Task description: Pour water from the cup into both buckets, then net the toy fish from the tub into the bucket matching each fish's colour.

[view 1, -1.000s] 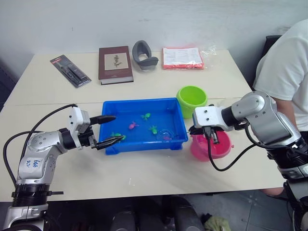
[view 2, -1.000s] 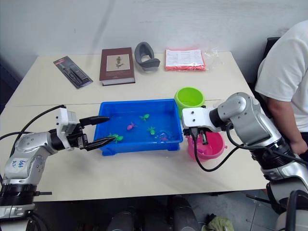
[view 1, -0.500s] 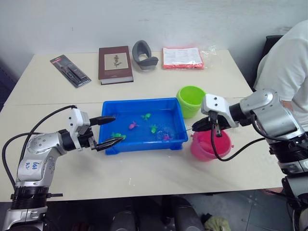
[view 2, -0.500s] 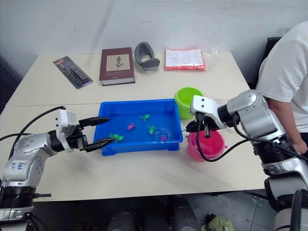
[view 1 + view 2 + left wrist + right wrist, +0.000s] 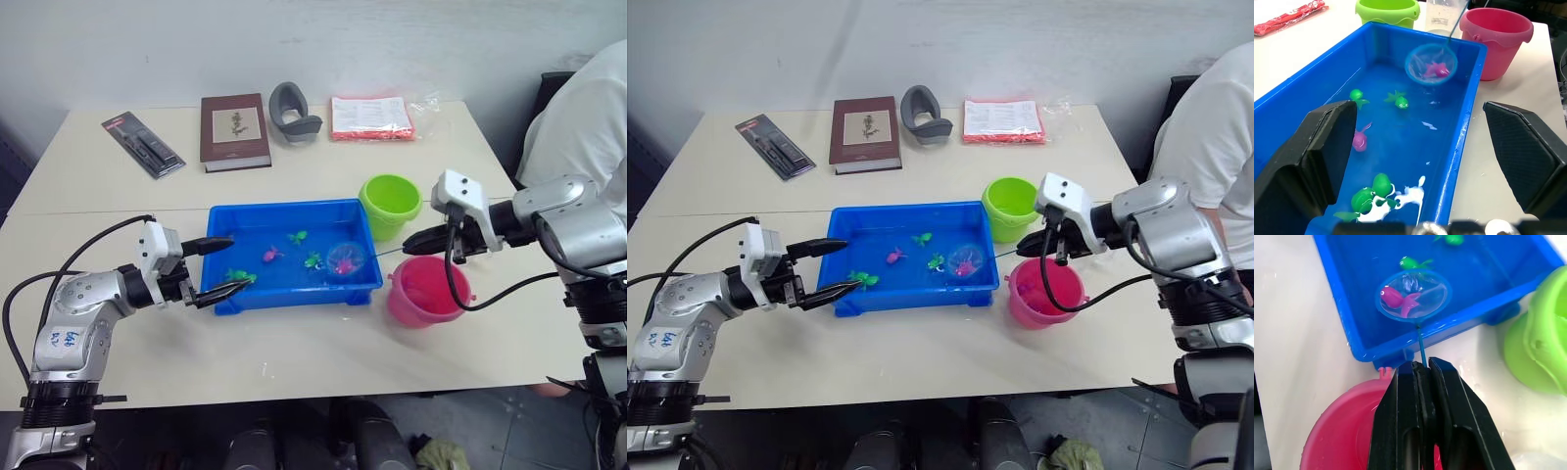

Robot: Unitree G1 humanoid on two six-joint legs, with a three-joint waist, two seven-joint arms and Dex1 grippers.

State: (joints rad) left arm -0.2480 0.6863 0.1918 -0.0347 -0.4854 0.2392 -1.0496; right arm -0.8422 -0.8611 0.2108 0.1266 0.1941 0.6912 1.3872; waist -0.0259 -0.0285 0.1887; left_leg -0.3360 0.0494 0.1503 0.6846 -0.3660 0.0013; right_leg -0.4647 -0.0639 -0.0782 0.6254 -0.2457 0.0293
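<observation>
Head views: netting step under way. Right gripper (image 5: 1029, 247), clamped on the net (image 5: 966, 260) handle, holds the hoop at centre frame with a pink fish (image 5: 969, 265), raised since a second ago. Left wrist view: left gripper (image 5: 221, 266) open at the tub (image 5: 1463, 127) edge. Right wrist view: pink bucket (image 5: 1344, 431) lower left; next, carry the catch there and tip.

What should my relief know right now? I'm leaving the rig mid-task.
Right gripper: shut on the net handle; a pink fish lies in the net above the blue tub.
Left gripper: open, holding nothing, at the tub's near-left corner.
Pink bucket and green bucket stand right of the tub.
Still to do: tip this fish into the pink bucket, then net one more pink fish and the green fish.
</observation>
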